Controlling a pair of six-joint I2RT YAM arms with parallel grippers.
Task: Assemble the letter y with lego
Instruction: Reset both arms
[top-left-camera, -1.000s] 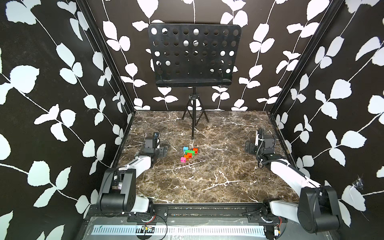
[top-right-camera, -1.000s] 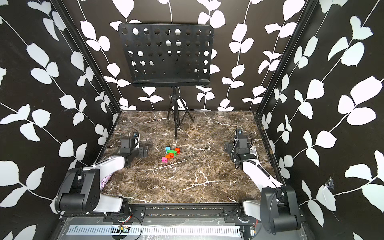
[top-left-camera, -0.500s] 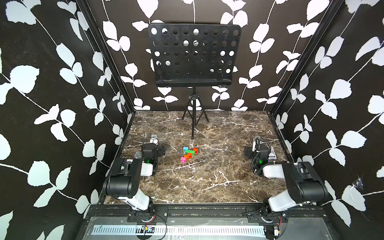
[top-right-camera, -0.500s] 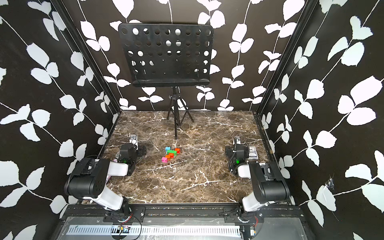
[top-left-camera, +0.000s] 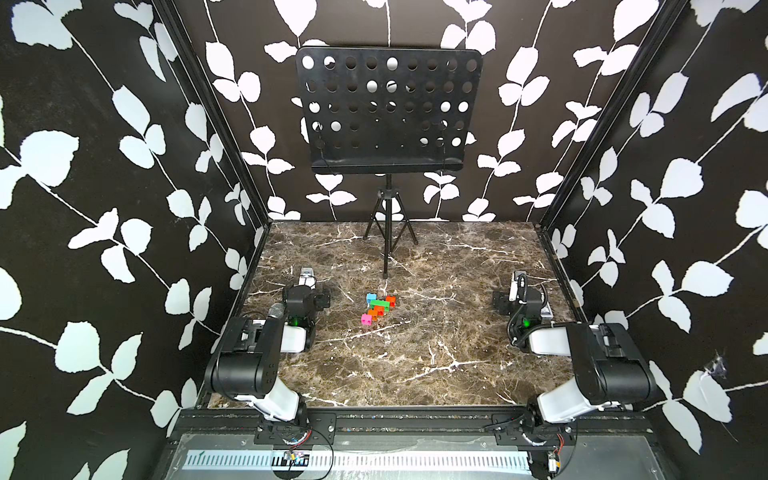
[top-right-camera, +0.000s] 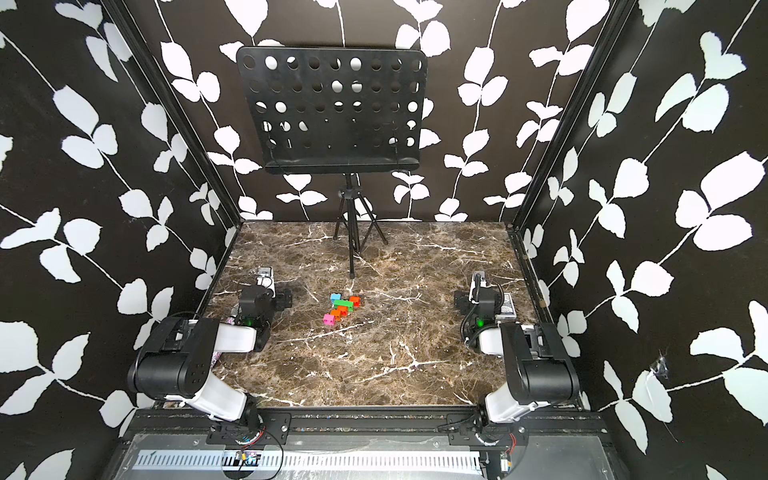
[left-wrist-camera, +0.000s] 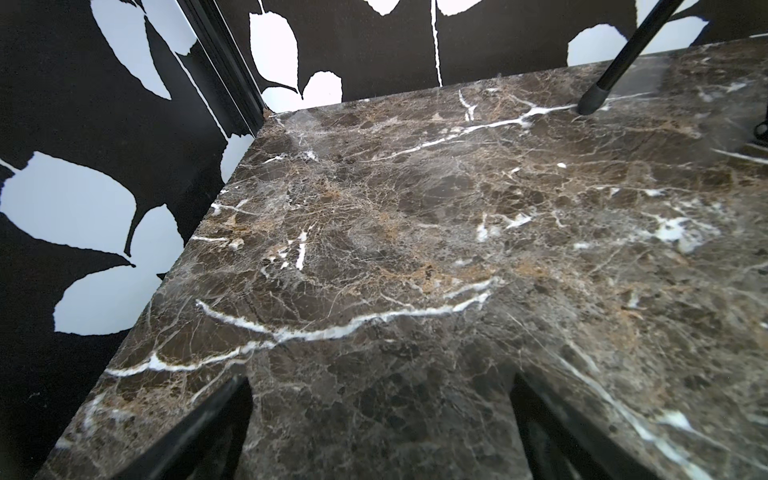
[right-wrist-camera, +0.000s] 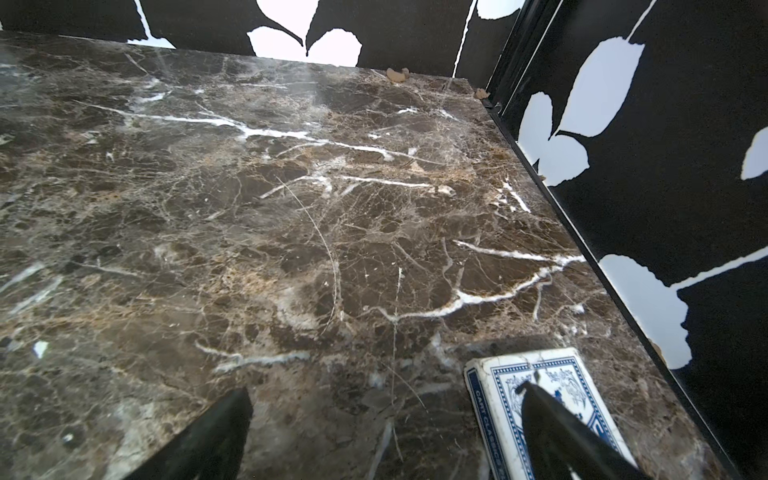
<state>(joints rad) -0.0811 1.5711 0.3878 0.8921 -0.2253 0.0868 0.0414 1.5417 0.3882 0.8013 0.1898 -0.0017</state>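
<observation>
As it lies, the letter y (top-left-camera: 377, 308) slants, stem pointing near-left.

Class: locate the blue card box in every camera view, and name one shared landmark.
In both top views: card box at the marble table's right edge.
Left wrist: not in it.
Right wrist: partly behind a gripper finger.
Shared landmark: the marble table, in all four.

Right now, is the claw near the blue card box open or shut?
Open: the right gripper has its two fingers wide apart, the card box partly under one of them.
</observation>
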